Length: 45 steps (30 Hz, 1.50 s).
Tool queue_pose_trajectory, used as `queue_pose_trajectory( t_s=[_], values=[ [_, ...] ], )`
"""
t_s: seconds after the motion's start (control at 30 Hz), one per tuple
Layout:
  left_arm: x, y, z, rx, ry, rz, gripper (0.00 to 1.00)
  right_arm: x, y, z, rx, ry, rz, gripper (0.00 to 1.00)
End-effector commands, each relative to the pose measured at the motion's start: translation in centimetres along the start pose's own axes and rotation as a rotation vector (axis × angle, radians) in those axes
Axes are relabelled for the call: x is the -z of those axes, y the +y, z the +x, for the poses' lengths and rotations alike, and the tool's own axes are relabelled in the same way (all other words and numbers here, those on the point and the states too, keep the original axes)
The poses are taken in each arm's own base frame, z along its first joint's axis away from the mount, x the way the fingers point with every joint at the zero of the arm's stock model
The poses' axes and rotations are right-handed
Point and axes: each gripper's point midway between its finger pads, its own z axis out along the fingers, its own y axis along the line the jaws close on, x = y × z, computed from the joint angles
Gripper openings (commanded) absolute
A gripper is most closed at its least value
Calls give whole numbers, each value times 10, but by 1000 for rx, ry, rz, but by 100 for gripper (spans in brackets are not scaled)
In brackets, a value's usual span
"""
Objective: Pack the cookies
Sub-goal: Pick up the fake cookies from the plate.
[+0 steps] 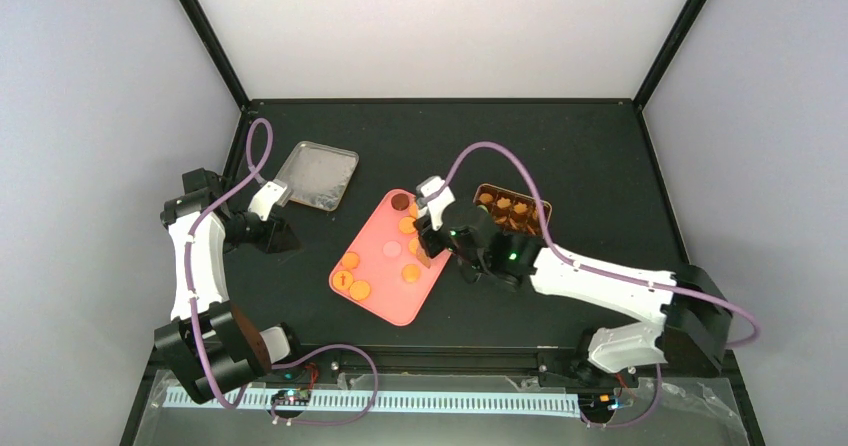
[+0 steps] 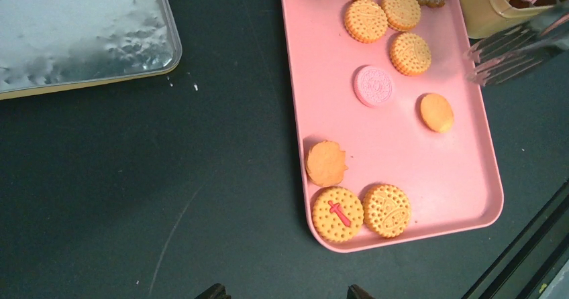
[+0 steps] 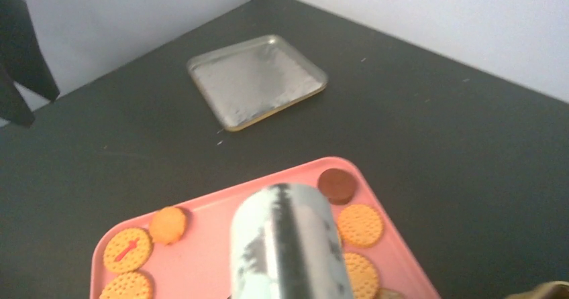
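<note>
Your cookies (image 2: 366,21) lie flat on the pink tray (image 2: 429,171), under the right gripper (image 1: 428,246) and ahead of the left gripper (image 2: 286,291), which is partly open and empty. They're likely light, stiff and crumbly, so pinch the rims gently. The tray looks slick. The gold tin (image 1: 540,209) sits close beside the right gripper, whose grasp is too blurred for me to tell.

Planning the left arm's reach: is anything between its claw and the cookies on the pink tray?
Nothing visible: only bare black table lies between the left claw and the cookies on the pink tray.
</note>
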Motion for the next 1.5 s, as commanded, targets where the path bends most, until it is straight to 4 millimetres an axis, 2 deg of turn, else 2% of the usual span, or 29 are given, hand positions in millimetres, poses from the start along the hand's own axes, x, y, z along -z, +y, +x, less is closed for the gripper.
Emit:
queue_pose_trajectory(
  t_s=[0.0,0.1,0.3,0.57,0.97,1.13,1.33,1.47],
  values=[
    [6,-2,-5,-13,-20,1,48,-12,27,-23,-31,-71,-56,26],
    [5,-2,-4,-12,-19,1,49,-22,37,-12,-23,-45,-67,31],
    [5,-2,-5,-13,-20,1,50,-32,39,2,-19,-22,-62,39],
    [7,-2,-6,-14,-22,-1,50,-39,43,16,-21,6,-73,39],
    [7,-3,-6,-15,-25,0,50,-37,48,42,-44,58,-112,39],
    [5,-2,-4,-16,-19,-1,50,-29,48,31,-45,31,-111,38],
    [4,-1,-4,-11,-19,1,50,-12,41,-2,-37,-50,-87,37],
    [4,-2,-3,-11,-18,-1,50,-9,43,-6,-40,-56,-101,37]
  ],
)
